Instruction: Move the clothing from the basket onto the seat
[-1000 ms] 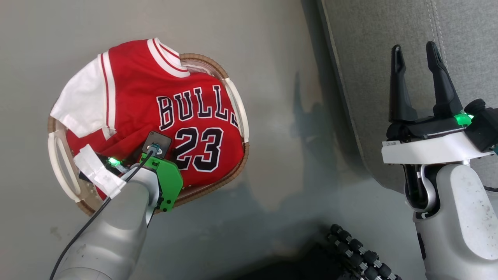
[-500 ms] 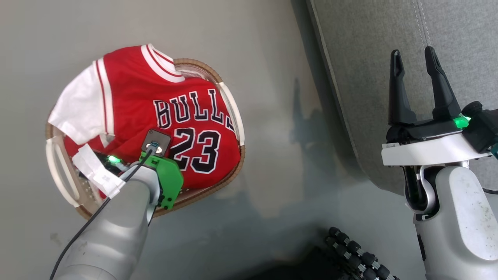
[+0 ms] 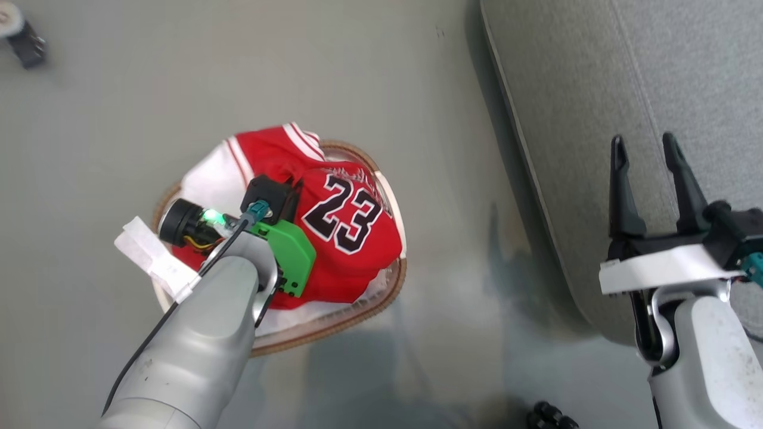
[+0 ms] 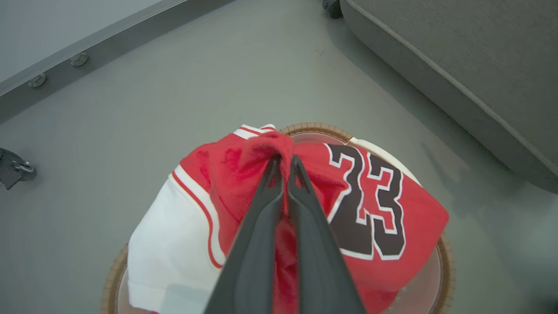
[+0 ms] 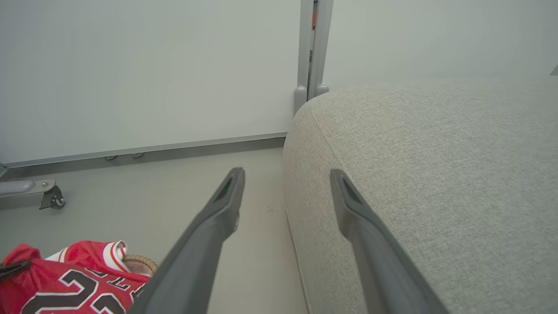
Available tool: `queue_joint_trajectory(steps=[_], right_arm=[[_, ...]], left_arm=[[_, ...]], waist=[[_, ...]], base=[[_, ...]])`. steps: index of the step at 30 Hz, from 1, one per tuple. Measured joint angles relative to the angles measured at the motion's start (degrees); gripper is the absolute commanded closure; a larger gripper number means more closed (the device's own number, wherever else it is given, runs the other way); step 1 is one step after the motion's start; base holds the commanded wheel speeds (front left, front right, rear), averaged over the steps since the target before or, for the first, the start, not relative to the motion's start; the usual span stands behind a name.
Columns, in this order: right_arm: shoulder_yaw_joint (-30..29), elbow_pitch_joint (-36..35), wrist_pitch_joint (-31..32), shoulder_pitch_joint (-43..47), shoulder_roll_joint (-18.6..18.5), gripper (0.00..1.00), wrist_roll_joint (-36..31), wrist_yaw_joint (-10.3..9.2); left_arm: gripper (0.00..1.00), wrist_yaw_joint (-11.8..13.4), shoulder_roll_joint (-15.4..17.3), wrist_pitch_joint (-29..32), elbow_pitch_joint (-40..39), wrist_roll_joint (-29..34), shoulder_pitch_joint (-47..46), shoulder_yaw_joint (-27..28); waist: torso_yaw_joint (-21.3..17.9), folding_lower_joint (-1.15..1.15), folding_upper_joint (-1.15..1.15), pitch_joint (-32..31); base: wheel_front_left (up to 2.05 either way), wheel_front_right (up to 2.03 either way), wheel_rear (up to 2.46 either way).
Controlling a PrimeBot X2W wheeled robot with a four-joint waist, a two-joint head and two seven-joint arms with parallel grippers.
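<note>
The left gripper (image 4: 283,162) was pinched shut on the red shirt (image 4: 375,205) over the basket (image 3: 357,313), and the seat (image 3: 596,89) lay off to its right, by the wide-open right gripper (image 3: 647,149).

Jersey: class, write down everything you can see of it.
The jersey is soft red cloth with a white sleeve, striped trim and a black, white-edged 23. It lies bunched over the basket, sleeve hanging across the rim. The left pincer is shut on a red fold, drawn into a peak.
</note>
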Motion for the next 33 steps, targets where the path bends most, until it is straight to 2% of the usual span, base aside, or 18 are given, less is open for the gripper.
queue_joint_trajectory(steps=[6, 9, 13, 18, 21, 27, 33], right_arm=[[-1.13, 2.55, 0.0, 3.84, 0.01, 0.0, -1.58, 0.01], [-1.13, 3.5, 0.0, 5.48, 0.02, 0.0, -1.96, 0.0], [-0.83, 4.59, 0.0, 7.82, 0.01, 0.0, -2.5, 0.0], [-0.18, 5.5, 0.0, 10.11, 0.0, 0.0, -3.33, 0.0], [0.64, 5.64, 0.0, 10.93, 0.0, 0.0, -4.03, 0.0], [4.32, 5.38, 0.0, 10.33, -0.03, 0.0, -4.24, 0.0], [13.15, 4.85, 0.0, 6.01, -0.03, 0.0, -1.22, 0.0]], left_arm=[[1.0, -0.92, -0.04, -0.21, -6.34, -2.24, -1.52, -2.94], [1.0, -0.94, 0.42, 1.81, -11.05, -4.63, -3.08, -6.68], [1.0, -1.01, 3.76, 6.66, -18.55, -10.44, -5.59, -12.82], [1.0, -1.02, 8.8, 11.5, -26.07, -17.53, -10.38, -17.39], [1.0, -1.02, 10.25, 13.0, -28.73, -21.4, -13.4, -18.02], [1.0, -1.05, 11.89, 13.68, -30.89, -24.96, -19.48, -18.45], [1.0, -1.09, 11.89, 12.93, -31.28, -27.73, -22.5, -18.13]], waist=[[2.43, 0.0, 0.0, -7.21], [3.55, -0.01, 0.0, -10.94], [4.99, -0.01, 0.0, -16.03], [6.46, -0.01, 0.0, -21.87], [7.2, -0.01, 0.0, -25.04], [8.19, -0.01, 0.0, -29.78], [8.66, -0.01, 0.0, -31.76]], base=[[0.0, 0.0, 0.0], [0.0, 0.0, 0.0], [0.0, 0.0, 0.0], [0.0, 0.0, 0.0], [0.0, 0.0, 0.0], [0.0, 0.0, 0.0], [0.0, 0.0, 0.0]])
